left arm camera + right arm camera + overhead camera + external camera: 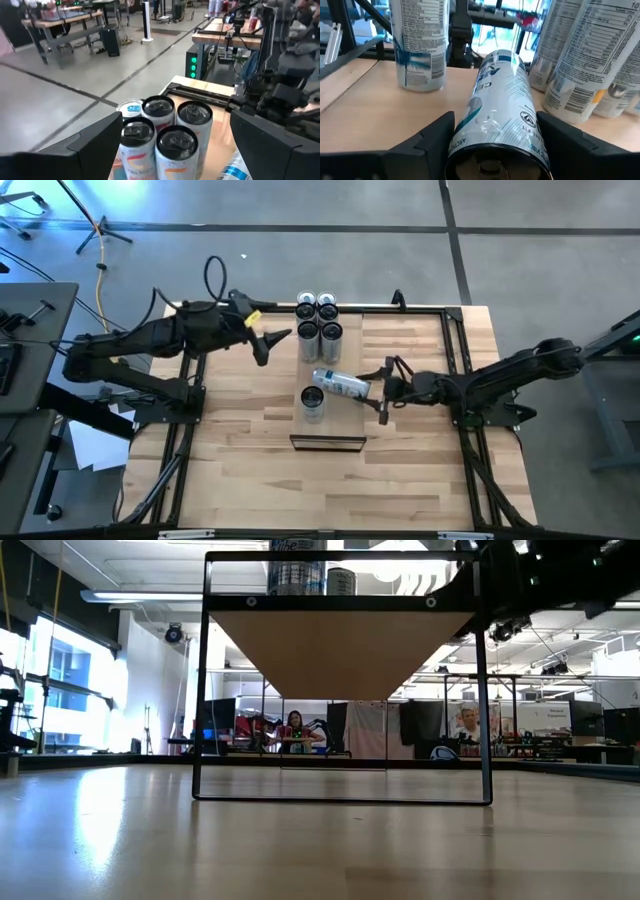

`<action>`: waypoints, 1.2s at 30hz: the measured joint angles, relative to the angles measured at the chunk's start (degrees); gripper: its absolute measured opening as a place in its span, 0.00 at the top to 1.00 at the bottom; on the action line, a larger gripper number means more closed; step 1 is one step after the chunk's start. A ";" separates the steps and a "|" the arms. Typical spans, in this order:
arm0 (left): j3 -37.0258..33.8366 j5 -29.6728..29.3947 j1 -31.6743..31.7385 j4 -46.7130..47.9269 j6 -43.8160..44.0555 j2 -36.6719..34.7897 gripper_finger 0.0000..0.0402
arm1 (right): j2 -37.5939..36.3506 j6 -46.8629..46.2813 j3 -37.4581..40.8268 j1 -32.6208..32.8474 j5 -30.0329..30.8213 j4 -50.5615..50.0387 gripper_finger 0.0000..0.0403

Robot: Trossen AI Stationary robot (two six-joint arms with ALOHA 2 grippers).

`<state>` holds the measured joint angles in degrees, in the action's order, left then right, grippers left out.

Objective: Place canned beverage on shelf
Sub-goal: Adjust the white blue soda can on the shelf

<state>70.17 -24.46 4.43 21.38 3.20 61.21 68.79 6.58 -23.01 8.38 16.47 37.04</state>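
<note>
Low view crops the shelf's (pixel 340 640) cans (pixel 297 570); distant seated person (pixel 295 730) indistinct

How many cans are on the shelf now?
8: six upright in a cluster at the far end, one upright nearer, one lying between the right gripper's fingers.

Both arms were matte black; the left arm (pixel 150 340) carried a looping black cable and a small yellow tag (pixel 253 316).
</note>
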 joint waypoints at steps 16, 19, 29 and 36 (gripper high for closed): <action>5.79 -0.02 -0.39 -3.12 -7.70 1.38 0.15 | -3.70 -10.48 -42.60 -1.86 -0.30 -69.01 0.41; 5.81 0.21 -0.39 -7.31 -3.07 1.35 0.15 | -1.32 -13.09 -50.29 -3.28 -0.78 -76.26 0.41; 5.84 4.22 -0.39 -11.47 -1.91 0.96 0.15 | 10.46 -27.22 -73.80 -4.76 -8.87 -98.29 0.41; 5.79 19.10 -1.73 -11.68 -8.81 3.93 0.15 | 18.00 -27.95 -85.53 -5.20 -9.57 -108.73 0.41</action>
<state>75.96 -5.36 2.70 9.69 -5.61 65.14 86.79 -21.38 -108.54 3.18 6.90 -71.69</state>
